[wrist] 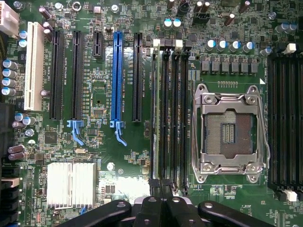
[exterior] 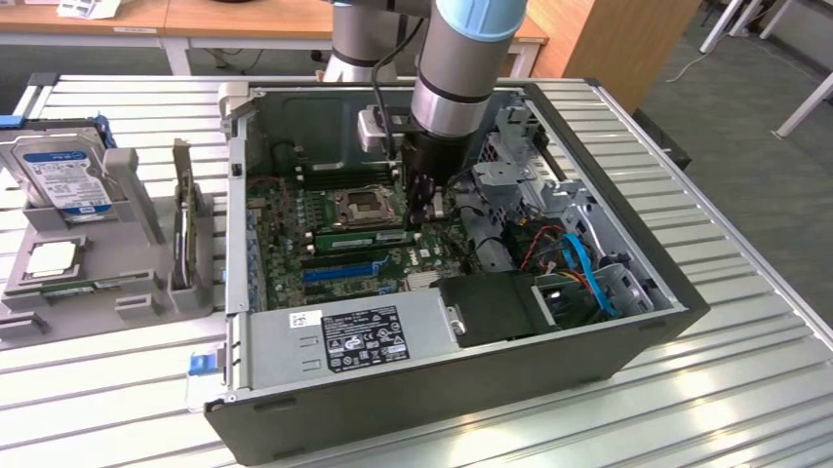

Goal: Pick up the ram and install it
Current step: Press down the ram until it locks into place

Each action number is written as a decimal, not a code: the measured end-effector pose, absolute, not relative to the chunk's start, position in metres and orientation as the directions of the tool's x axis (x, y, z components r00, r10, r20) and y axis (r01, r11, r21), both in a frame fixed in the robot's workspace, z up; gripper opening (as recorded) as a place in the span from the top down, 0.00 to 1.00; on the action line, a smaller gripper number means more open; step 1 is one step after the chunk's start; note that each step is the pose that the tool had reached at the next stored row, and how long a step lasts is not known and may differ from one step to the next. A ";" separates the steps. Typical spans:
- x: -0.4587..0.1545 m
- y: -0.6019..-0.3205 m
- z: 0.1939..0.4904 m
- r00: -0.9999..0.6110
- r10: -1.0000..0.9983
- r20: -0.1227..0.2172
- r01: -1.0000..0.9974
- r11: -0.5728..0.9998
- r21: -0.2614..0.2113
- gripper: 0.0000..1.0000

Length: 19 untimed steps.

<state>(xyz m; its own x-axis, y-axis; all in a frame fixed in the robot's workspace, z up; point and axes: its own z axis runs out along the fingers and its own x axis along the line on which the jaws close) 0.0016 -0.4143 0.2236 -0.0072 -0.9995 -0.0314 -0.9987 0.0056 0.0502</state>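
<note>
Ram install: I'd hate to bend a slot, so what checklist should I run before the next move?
1. Gripper shut: ok.
2. Ram on edge in a slot, in line with it: ok.
3. Gripper over one end of the ram: ok.
4. Ram fully seated: cannot tell.
5. Latch closed on the ram: cannot tell.
6. Neighbouring slots empty: ok.

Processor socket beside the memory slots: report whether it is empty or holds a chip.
Empty: the processor socket shows bare contact pins inside its metal frame, with no chip seated.
</note>
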 end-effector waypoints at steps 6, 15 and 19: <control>0.002 -0.414 0.223 -0.007 -0.999 -0.032 -0.999 0.006 0.050 0.90; 0.002 -0.414 0.227 -0.007 -0.999 -0.032 -0.999 0.006 0.050 0.90; 0.002 -0.414 0.233 -0.007 -0.999 -0.032 -0.999 0.006 0.050 0.90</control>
<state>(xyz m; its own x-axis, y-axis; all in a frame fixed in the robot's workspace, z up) 0.0016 -0.4143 0.2334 -0.0073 -0.9995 -0.0316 -0.9987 0.0057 0.0502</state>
